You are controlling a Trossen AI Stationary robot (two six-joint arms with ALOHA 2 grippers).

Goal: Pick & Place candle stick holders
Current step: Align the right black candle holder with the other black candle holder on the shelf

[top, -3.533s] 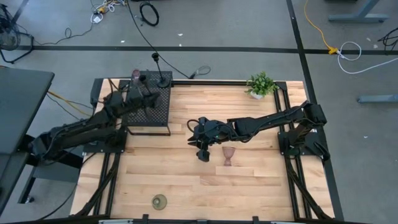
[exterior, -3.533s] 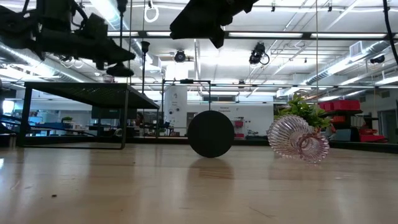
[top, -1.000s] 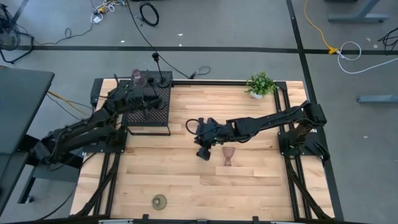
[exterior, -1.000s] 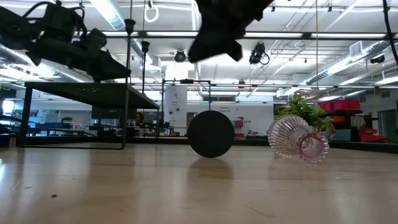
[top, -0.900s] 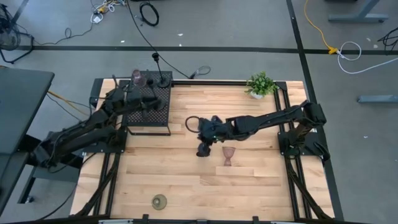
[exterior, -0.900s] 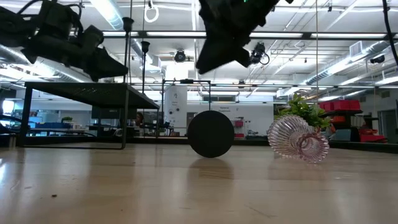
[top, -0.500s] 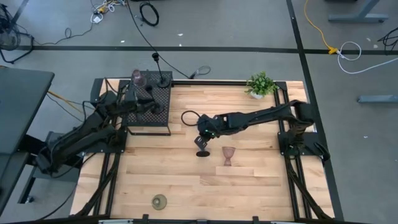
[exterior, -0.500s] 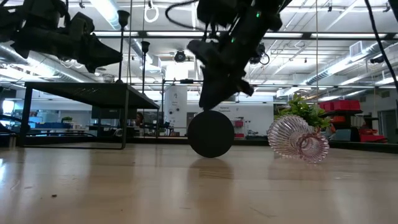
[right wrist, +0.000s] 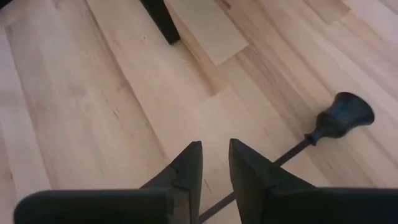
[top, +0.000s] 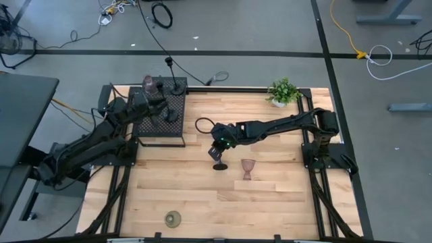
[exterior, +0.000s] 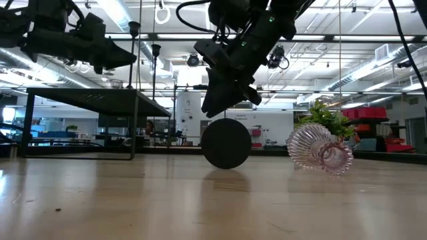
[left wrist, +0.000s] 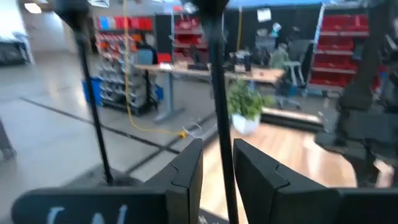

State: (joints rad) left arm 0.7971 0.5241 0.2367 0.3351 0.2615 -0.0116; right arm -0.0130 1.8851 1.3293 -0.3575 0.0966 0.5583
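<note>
From above, the right end effector (top: 217,150) hangs over a fallen black stem holder (top: 219,164) lying on the worktop (top: 202,196), the pink goblet (top: 248,169) just beside that holder and the olive-gold holder (top: 173,218) well apart from it; the left end effector (top: 164,116) is over the mesh box (top: 162,119), whether it is released or clenched I cannot tell. At worktop level the holder's round base (exterior: 226,143) faces the camera, so I judge it could roll into the goblet (exterior: 320,149) if nudged. The left wrist view shows an upright stem (left wrist: 219,112) between its narrowly parted fingers. The right wrist view shows its slightly parted fingers (right wrist: 186,171) empty above the thin stem (right wrist: 298,146), which may slip. No writing is readable.
</note>
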